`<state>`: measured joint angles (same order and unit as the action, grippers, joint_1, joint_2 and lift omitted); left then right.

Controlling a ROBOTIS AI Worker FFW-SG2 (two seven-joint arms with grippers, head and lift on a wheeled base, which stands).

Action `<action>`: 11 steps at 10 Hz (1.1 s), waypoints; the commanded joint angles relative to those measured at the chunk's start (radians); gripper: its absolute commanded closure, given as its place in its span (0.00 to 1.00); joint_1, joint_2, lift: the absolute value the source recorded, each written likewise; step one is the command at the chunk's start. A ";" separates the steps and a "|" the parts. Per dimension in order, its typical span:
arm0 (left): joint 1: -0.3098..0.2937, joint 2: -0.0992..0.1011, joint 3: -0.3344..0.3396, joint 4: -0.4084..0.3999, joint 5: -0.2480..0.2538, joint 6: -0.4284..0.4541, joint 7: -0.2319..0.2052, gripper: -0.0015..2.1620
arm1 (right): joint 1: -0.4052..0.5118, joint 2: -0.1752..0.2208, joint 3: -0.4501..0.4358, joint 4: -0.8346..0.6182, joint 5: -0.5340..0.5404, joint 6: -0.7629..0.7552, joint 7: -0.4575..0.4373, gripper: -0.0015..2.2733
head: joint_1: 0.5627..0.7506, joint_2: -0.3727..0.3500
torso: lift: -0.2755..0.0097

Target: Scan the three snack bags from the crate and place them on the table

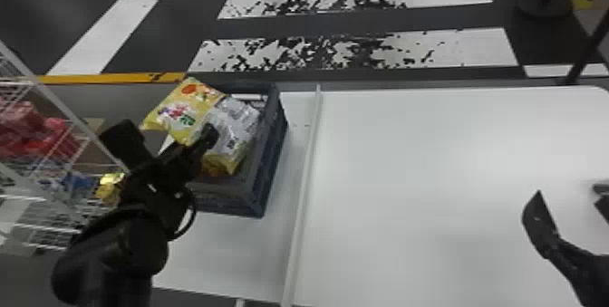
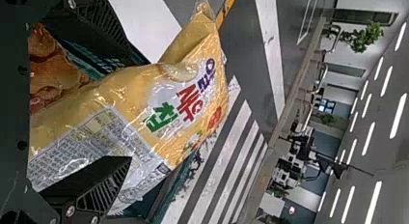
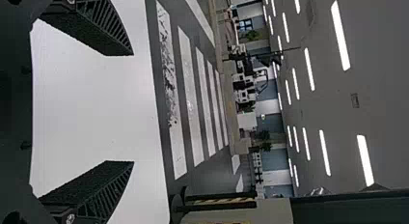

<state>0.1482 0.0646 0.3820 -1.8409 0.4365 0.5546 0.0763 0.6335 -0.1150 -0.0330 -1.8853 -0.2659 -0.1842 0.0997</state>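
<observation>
Two fingers of my left gripper (image 1: pixel 209 135) stood spread apart, unclenched, at a yellow-and-white snack bag (image 1: pixel 179 107) that showed between them; whether they touched it, I could not tell. The bag lay in the dark blue-grey crate (image 1: pixel 272 147), one end sticking up just beyond my fingertips. Well to the right of that gripper, my right gripper (image 1: pixel 568 192) hung over the white desk (image 1: pixel 430 156), fingers wide apart. A wire rack (image 1: pixel 68 113) stood on the left gripper's other side.
</observation>
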 commanded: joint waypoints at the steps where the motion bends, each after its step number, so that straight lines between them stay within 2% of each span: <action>1: -0.007 0.000 0.000 0.008 -0.015 0.006 -0.007 0.49 | 0.000 0.000 0.002 -0.002 0.000 -0.001 0.000 0.03 | 0.70 0.80 | 0.75; 2: -0.002 -0.003 0.000 0.005 -0.027 0.018 -0.009 0.86 | -0.002 0.002 0.002 -0.002 0.000 -0.001 0.002 0.03 | 0.70 0.80 | 0.75; 4: 0.019 -0.002 0.008 -0.020 -0.044 0.018 -0.032 0.87 | -0.003 0.002 0.004 0.002 0.000 -0.001 0.002 0.04 | 0.70 0.80 | 0.75; 6: 0.057 -0.019 0.032 -0.106 -0.025 0.018 -0.032 0.87 | -0.005 0.002 0.008 0.002 0.000 -0.001 0.002 0.04 | 0.70 0.81 | 0.75; 9: 0.108 -0.023 0.061 -0.248 0.050 0.018 -0.016 0.87 | -0.005 0.000 0.008 0.002 0.000 -0.001 0.002 0.04 | 0.70 0.83 | 0.75; 11: 0.149 -0.025 0.080 -0.351 0.119 0.018 -0.018 0.87 | -0.003 -0.002 0.008 -0.002 0.000 -0.001 0.002 0.03 | 0.70 0.83 | 0.75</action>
<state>0.2838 0.0401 0.4566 -2.1588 0.5326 0.5732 0.0586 0.6293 -0.1154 -0.0245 -1.8853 -0.2654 -0.1847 0.1017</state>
